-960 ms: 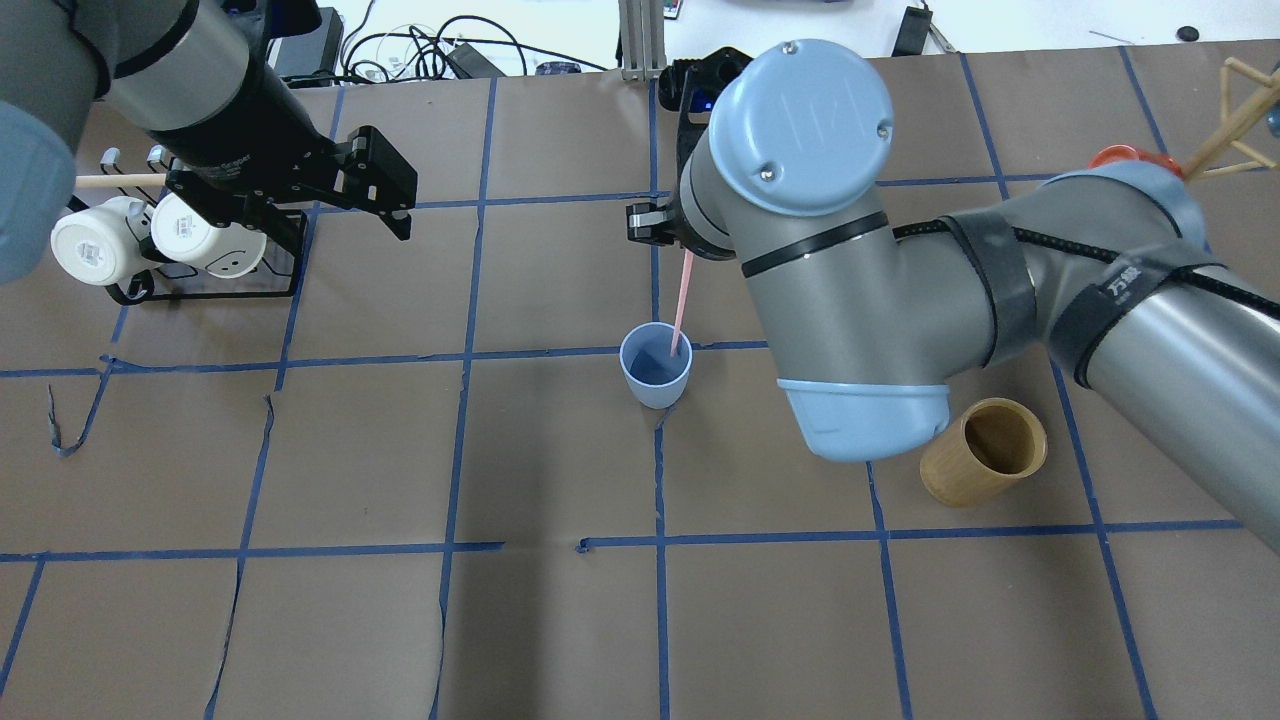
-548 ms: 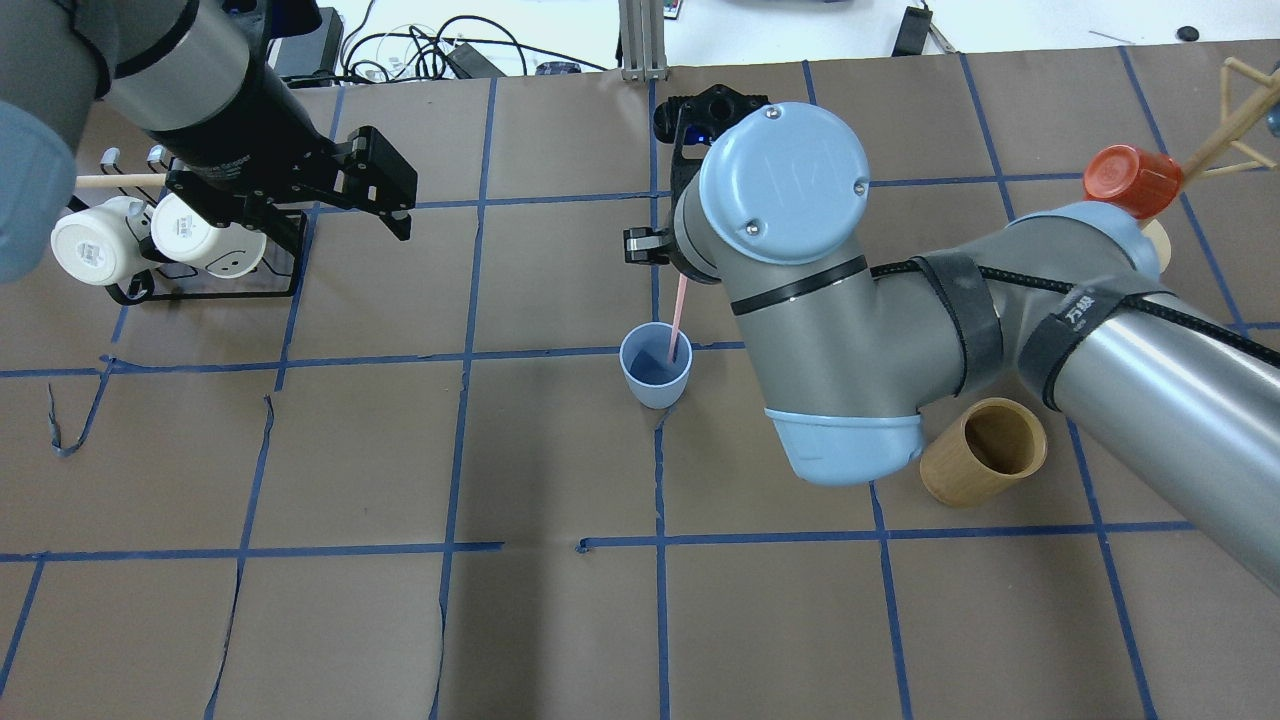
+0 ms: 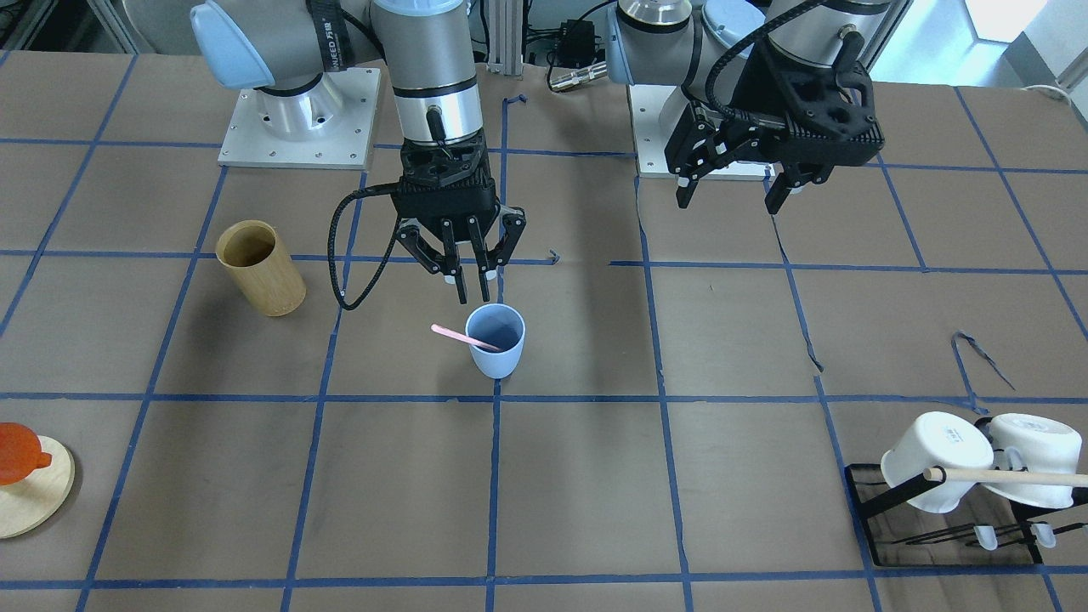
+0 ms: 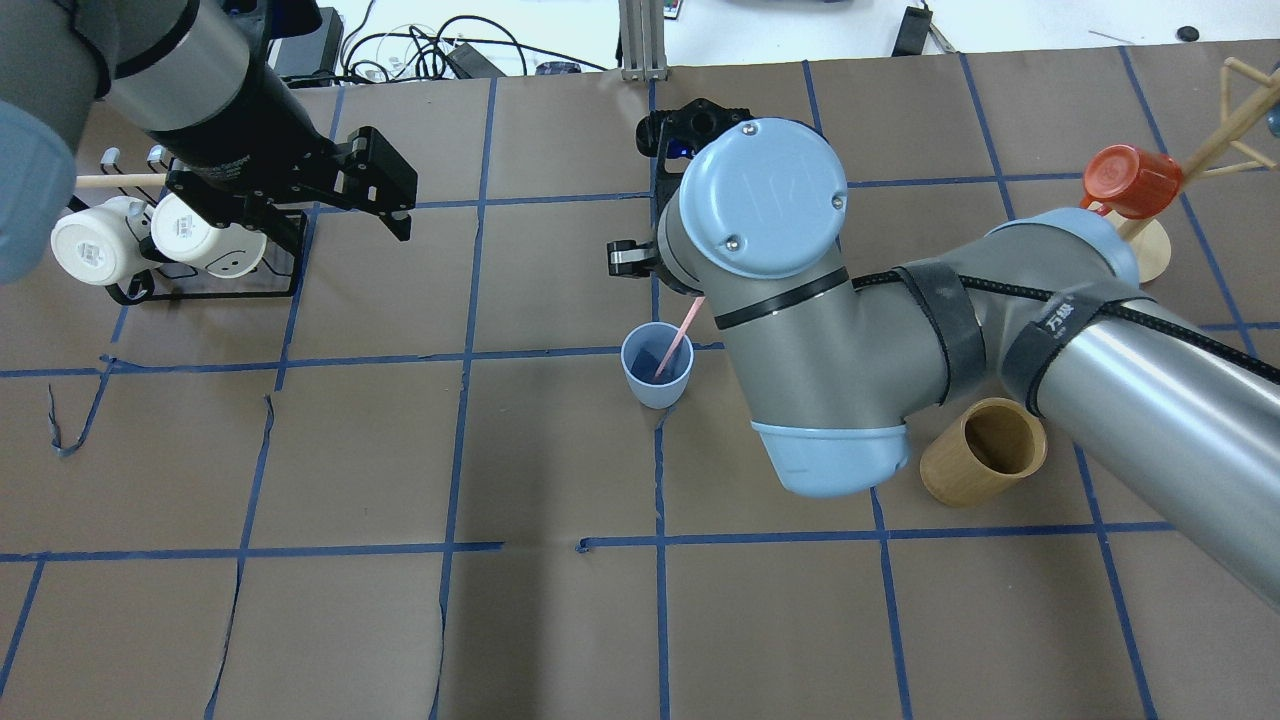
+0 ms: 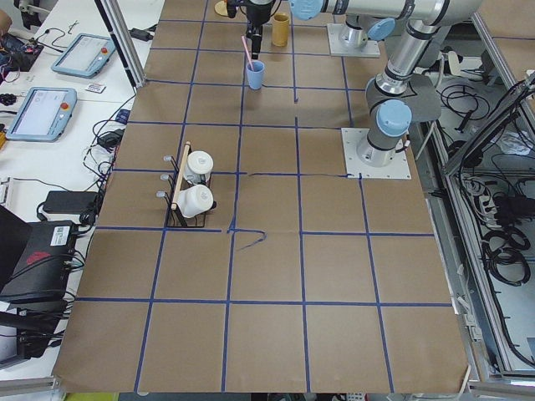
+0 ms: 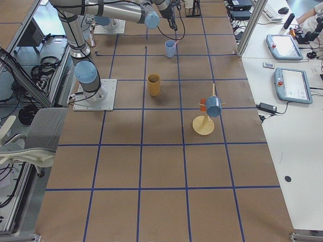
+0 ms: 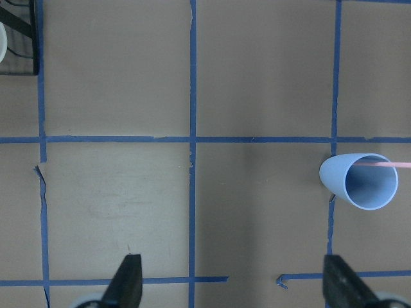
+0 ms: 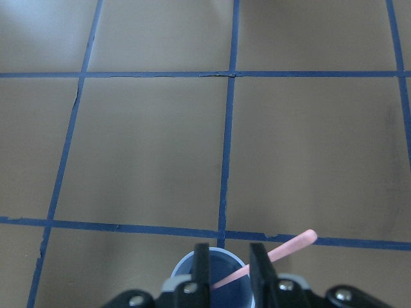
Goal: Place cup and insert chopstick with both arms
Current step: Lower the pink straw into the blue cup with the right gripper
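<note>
The light blue cup (image 3: 495, 355) stands upright near the table's middle; it also shows in the overhead view (image 4: 655, 387) and the left wrist view (image 7: 359, 187). The pale pink chopstick (image 3: 454, 334) leans inside it, resting on the rim, with its upper end sticking out (image 4: 682, 335) (image 8: 293, 245). My right gripper (image 3: 473, 297) hangs well above the cup, its fingers a little apart and off the stick. My left gripper (image 3: 733, 194) hovers open and empty far off to the side; its fingers (image 7: 128, 285) are spread wide.
A tan wooden cylinder (image 4: 985, 450) stands beside my right arm's elbow. A black rack with two white mugs (image 4: 150, 240) and a wooden dowel sits at the far left. An orange cup (image 4: 1130, 180) hangs on a wooden stand at the far right.
The chopstick stood nearly upright in my right gripper with its tip in the cup. Now it is let go and leans on the rim. My right wrist shifted slightly left. The left arm stayed.
</note>
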`<state>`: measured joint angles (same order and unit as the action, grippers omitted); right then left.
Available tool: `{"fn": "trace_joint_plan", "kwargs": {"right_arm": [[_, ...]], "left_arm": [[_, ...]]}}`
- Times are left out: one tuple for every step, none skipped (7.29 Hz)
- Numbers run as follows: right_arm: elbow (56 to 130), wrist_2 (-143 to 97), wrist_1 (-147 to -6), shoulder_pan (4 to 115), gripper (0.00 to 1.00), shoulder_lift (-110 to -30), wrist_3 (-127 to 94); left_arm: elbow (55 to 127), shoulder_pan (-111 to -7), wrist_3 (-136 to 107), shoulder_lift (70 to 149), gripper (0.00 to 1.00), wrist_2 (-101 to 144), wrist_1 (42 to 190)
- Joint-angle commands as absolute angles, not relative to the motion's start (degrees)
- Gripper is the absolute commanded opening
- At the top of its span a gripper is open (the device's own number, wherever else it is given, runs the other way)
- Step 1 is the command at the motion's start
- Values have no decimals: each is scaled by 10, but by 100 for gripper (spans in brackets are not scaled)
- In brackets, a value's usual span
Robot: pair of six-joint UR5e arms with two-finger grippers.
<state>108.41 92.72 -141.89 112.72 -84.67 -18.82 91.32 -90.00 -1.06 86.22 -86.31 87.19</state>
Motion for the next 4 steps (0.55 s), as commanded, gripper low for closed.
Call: {"fn": "trace_joint_plan", "kwargs": {"right_arm": [[1082,927,-1418,1128,54,-847,-190],[1074,929,-1417,1127,71,-849,-189],[1062,933,-1401,1123,79,-851,-183],[1030,929,-1314,1118,82,-853,-182]], "left_arm": [[913,-900,-11,862,100,-863,872],[912,-900,-11,862,100,-863,872],[912,-899,-11,861,100,-863,872],[913,-899,-11,860,100,-863,872]]}}
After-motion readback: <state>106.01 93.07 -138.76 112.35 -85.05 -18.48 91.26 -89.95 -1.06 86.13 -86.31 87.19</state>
